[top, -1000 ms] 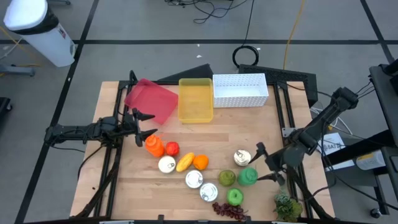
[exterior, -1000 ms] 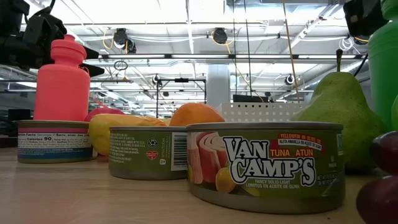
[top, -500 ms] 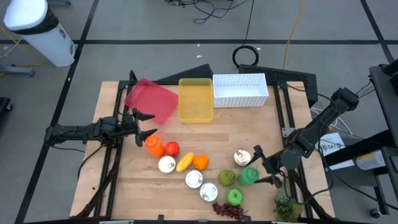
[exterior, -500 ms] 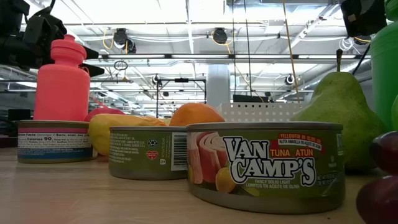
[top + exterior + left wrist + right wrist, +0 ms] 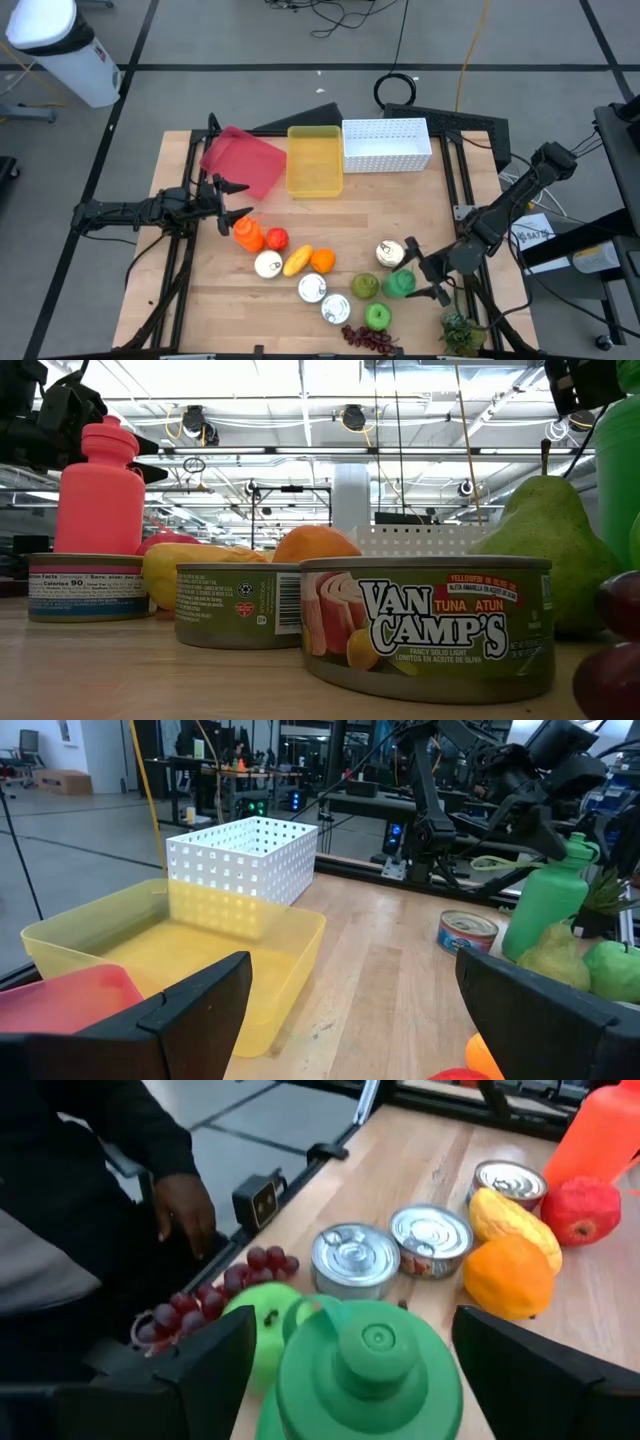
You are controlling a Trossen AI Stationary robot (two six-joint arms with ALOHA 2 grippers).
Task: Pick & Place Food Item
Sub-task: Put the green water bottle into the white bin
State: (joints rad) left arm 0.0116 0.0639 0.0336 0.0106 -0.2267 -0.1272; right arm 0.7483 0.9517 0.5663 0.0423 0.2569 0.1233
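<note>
Green bottle [image 5: 401, 283], standing upright near the table's right edge between a tin [image 5: 389, 253] and a pear [image 5: 364, 286], is the item your right gripper [image 5: 424, 270] is lined up on. Its fingers are spread wide, one on each side of the cap, and grip nothing; in the right wrist view the cap [image 5: 366, 1338] sits centred between them, which suggests an approach for a grasp round the neck. Just beside the bottle lies a green apple [image 5: 262, 1320], and farther off lie grapes [image 5: 215, 1290], two more tins [image 5: 355, 1258] [image 5: 431, 1238], an orange [image 5: 508, 1275] and a lemon [image 5: 507, 1223]; the crowding leaves little room for the fingers. Your left gripper [image 5: 228, 201] waits near the table's left edge, fingers wide apart and empty, facing the yellow bin [image 5: 200, 955] and white basket [image 5: 243, 858], the likely drop places. A person's hand [image 5: 185, 1213] shows beyond the table edge.
</note>
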